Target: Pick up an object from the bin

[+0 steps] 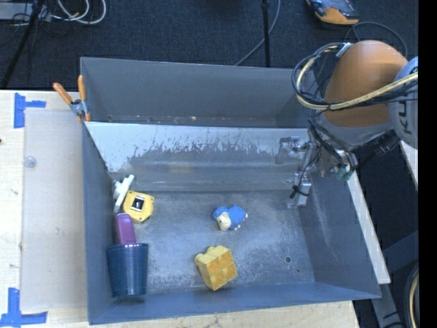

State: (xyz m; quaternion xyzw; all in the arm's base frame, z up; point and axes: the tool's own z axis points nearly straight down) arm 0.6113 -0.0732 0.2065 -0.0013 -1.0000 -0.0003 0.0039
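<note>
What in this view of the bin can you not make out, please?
Camera view:
- Purple thing: lower end hidden behind the blue cup.
- White piece by the yellow gadget: too small to identify.
- Blue-and-white thing mid-bin: kind unclear.
- Bin: far right corner hidden by the arm's orange cover.

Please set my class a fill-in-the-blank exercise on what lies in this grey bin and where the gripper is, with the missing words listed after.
1. The tube beside the dark blue cup is coloured ___.
2. The small toy in the middle of the bin is white and ___.
3. The spongy block near the front wall is coloured ___.
4. The gripper hangs at the bin's ___ side in this view.

Missing words: purple; blue; yellow; right.
</note>
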